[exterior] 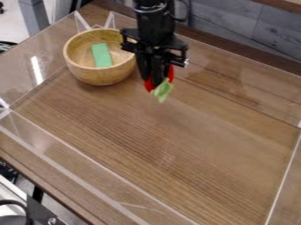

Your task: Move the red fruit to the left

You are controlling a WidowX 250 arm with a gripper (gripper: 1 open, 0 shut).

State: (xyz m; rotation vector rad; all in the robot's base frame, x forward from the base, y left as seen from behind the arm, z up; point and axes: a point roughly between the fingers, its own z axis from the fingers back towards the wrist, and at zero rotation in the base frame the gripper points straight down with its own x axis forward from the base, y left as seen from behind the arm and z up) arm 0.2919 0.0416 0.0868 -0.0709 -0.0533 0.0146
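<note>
Your claw (157, 83) points straight down and is pinched nearly closed on the red fruit (153, 85). You can see only a bit of red between the black fingers, and the light green leaf end (165, 91) sticks out below and to the right. The fruit hangs just above the table and does not seem to touch it, though that is hard to tell for sure. Holding it up like this lets you carry it sideways without dragging it on the wood.

Now look from left to right. Far left is the clear plastic wall (30, 75) that runs around the table (177, 149). It likely keeps things from rolling off. Next comes the wooden bowl (80, 70), and a flat green piece (102, 55) lies inside it. The claw with the fruit is just right of the bowl, close to its rim. Right of the claw there is only bare wood.

To finish, you probably still need to put the fruit down on the left side.

You can read no words, labels or brand names anywhere.
</note>
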